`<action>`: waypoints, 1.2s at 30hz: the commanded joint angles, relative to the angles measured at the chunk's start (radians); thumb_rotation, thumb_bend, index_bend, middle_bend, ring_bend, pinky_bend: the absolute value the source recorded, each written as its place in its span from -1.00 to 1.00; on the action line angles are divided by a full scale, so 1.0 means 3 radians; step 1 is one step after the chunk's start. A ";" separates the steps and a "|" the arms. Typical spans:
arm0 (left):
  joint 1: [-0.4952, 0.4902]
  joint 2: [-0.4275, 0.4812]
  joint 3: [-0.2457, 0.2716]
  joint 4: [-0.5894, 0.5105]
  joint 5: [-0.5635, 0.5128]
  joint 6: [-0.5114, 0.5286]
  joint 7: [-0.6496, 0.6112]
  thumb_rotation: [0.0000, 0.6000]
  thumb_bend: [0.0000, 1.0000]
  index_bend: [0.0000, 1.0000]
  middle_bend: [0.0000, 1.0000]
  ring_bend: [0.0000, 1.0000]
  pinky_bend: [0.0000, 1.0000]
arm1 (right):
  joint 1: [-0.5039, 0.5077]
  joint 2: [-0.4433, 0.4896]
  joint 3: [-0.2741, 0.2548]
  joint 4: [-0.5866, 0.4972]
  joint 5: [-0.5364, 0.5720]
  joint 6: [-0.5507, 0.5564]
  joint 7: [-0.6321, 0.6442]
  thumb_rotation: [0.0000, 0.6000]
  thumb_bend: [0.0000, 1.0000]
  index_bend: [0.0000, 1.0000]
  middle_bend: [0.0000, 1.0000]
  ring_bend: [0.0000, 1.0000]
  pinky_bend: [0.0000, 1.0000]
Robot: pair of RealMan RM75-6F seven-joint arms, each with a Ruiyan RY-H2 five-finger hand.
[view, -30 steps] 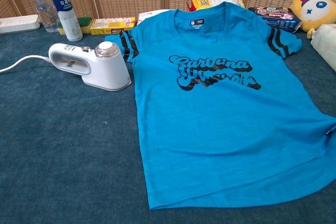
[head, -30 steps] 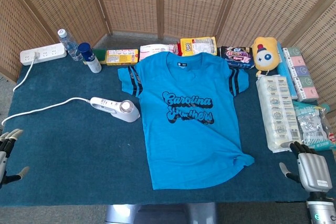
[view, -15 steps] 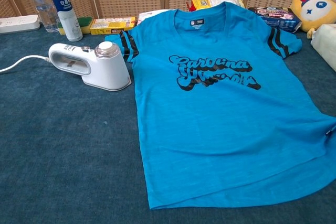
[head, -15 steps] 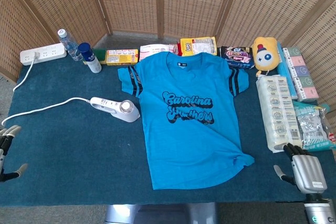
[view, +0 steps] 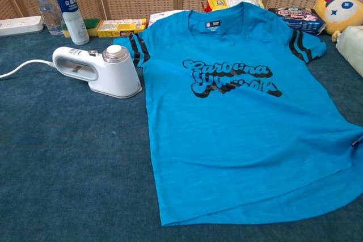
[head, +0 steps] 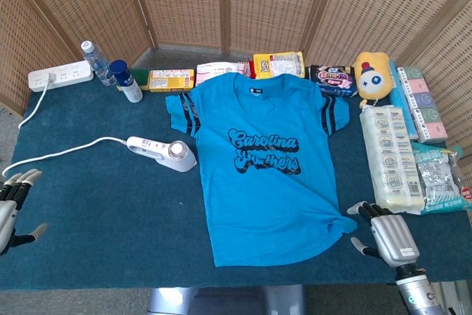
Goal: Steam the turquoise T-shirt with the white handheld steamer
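The turquoise short-sleeved T-shirt with dark script lettering (head: 268, 166) lies flat, front up, in the middle of the dark blue carpeted surface (head: 110, 212), its collar toward the wicker screens (head: 221, 1) and its hem toward the near edge. The white handheld steamer (head: 164, 153) rests on the surface just beside the shirt's left sleeve, not touching either hand, and its white cord (head: 59, 153) runs off toward the white power strip (head: 60, 76) at the far left corner. The right hand (head: 389, 231) hovers at the near right, close to the knotted lower corner of the shirt's hem, palm down, its fingers apart and holding nothing. The left hand (head: 11, 201) sits at the near left edge, well apart from the steamer, only partly in view, its fingers spread with nothing in them. Neither hand shows in the chest view, where the steamer (view: 97, 70) stands beside the shirt (view: 244, 117).
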 commanded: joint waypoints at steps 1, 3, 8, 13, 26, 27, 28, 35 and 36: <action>-0.0030 0.0022 -0.0013 -0.0015 -0.0011 -0.0031 0.0006 1.00 -0.52 -0.92 -0.81 -0.96 -0.66 | 0.0056 -0.0044 -0.0033 0.0018 -0.0038 -0.0082 -0.0042 1.00 -0.43 -0.36 -0.37 -0.34 -0.21; -0.0056 0.0036 -0.0025 -0.0024 -0.0019 -0.0055 0.0011 1.00 -0.52 -0.92 -0.82 -0.96 -0.66 | 0.0088 -0.0074 -0.0050 0.0046 -0.0045 -0.0138 -0.0078 1.00 -0.43 -0.36 -0.37 -0.34 -0.21; -0.0110 0.0050 -0.0048 -0.0045 -0.0040 -0.0108 0.0015 1.00 -0.52 -0.92 -0.82 -0.96 -0.66 | 0.0146 -0.0152 -0.0062 0.0135 -0.0033 -0.0230 -0.0128 1.00 -0.43 -0.36 -0.37 -0.34 -0.21; -0.0150 0.0053 -0.0066 -0.0060 -0.0070 -0.0141 0.0031 1.00 -0.52 -0.92 -0.82 -0.96 -0.66 | 0.0210 -0.0223 -0.0064 0.0271 -0.0038 -0.0301 -0.0199 1.00 -0.43 -0.36 -0.37 -0.34 -0.21; -0.0187 0.0032 -0.0060 -0.0063 -0.0143 -0.0190 0.0072 1.00 -0.52 -0.92 -0.82 -0.96 -0.66 | 0.0398 -0.0488 -0.0057 0.0748 -0.0123 -0.0414 -0.0134 1.00 -0.42 -0.29 -0.33 -0.32 -0.17; -0.0189 0.0028 -0.0061 -0.0061 -0.0152 -0.0194 0.0070 1.00 -0.52 -0.92 -0.81 -0.96 -0.66 | 0.0413 -0.0516 -0.0053 0.0781 -0.0129 -0.0417 -0.0128 1.00 -0.42 -0.27 -0.32 -0.31 -0.15; -0.0192 0.0024 -0.0060 -0.0057 -0.0162 -0.0200 0.0069 1.00 -0.52 -0.92 -0.81 -0.96 -0.66 | 0.0428 -0.0551 -0.0047 0.0824 -0.0136 -0.0414 -0.0129 1.00 -0.41 -0.26 -0.31 -0.30 -0.14; -0.0219 0.0007 -0.0064 -0.0035 -0.0199 -0.0238 0.0073 1.00 -0.52 -0.92 -0.82 -0.96 -0.66 | 0.0521 -0.0706 -0.0013 0.1059 -0.0178 -0.0399 -0.0116 1.00 -0.38 -0.07 -0.20 -0.17 -0.03; -0.0221 0.0006 -0.0065 -0.0033 -0.0203 -0.0239 0.0073 1.00 -0.52 -0.92 -0.82 -0.96 -0.66 | 0.0529 -0.0714 -0.0011 0.1076 -0.0185 -0.0391 -0.0110 1.00 -0.37 -0.04 -0.17 -0.15 0.00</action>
